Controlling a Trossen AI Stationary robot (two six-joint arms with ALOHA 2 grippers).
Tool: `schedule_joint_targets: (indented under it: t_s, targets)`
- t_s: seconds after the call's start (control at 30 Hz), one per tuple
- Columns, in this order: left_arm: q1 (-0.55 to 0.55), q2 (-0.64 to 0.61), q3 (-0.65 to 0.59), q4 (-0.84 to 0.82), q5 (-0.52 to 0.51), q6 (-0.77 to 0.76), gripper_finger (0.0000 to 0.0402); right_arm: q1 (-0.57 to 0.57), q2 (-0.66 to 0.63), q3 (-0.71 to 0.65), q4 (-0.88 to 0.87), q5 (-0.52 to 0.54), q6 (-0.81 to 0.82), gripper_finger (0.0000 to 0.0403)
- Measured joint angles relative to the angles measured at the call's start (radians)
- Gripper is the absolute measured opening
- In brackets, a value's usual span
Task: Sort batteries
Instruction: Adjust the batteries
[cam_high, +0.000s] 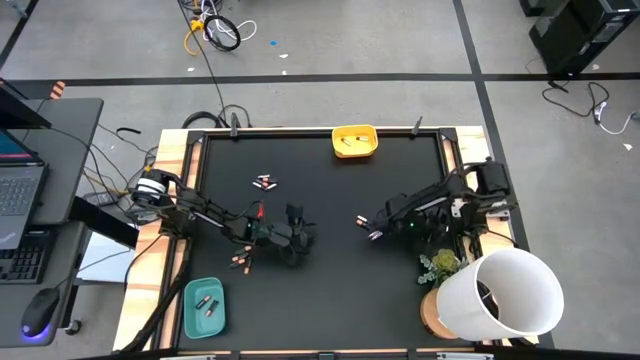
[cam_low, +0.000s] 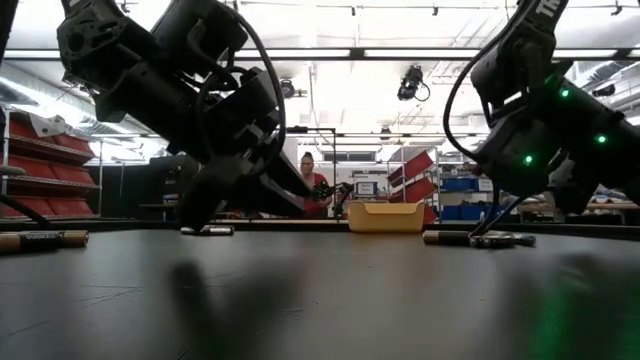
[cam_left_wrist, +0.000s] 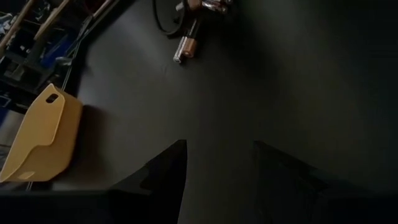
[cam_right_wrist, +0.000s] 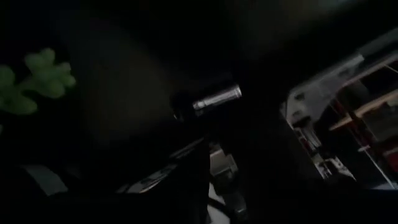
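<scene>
Loose batteries lie flat on the black mat: a silvery-red group (cam_high: 264, 182), copper ones (cam_high: 240, 260), and a few by the right gripper (cam_high: 375, 236). My left gripper (cam_high: 298, 232) hovers open over bare mat at mid-table. Its fingers (cam_left_wrist: 168, 168) have nothing between them, and a copper battery (cam_left_wrist: 186, 46) lies ahead of them. My right gripper (cam_high: 372, 226) is low over the mat right of centre. A silvery battery (cam_right_wrist: 214, 98) shows just ahead of it. The low view shows batteries (cam_low: 445, 238) beside the right gripper (cam_low: 490, 228).
A yellow tray (cam_high: 372, 150) with batteries in it sits at the far edge. A teal tray (cam_high: 192, 320) holding two batteries is at the near left. A white bucket (cam_high: 505, 295) and a small plant (cam_high: 440, 265) stand at the near right corner. A person shows far behind the table (cam_low: 308, 170).
</scene>
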Motion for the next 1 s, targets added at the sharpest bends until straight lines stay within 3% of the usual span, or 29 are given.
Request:
schedule_joint_targets:
  t_s: [0.4,0.67,0.87,1.0]
  targets:
    - [0.0,0.0,0.0,-0.041,-0.003,0.001,0.0197,-0.007,-0.154,-0.02,0.119,0.014,0.124,0.0065]
    - [0.0,0.0,0.0,-0.043,-0.003,0.001,0.0197,0.014,-0.331,-0.1,0.22,0.137,0.347,0.0055]
    - [0.0,0.0,0.0,-0.043,-0.003,0.001,0.0197,0.007,-0.356,-0.179,0.393,0.182,0.42,0.0041]
    - [0.0,0.0,0.0,-0.046,-0.003,0.001,0.0197,-0.007,-0.343,-0.177,0.413,0.189,0.416,0.0038]
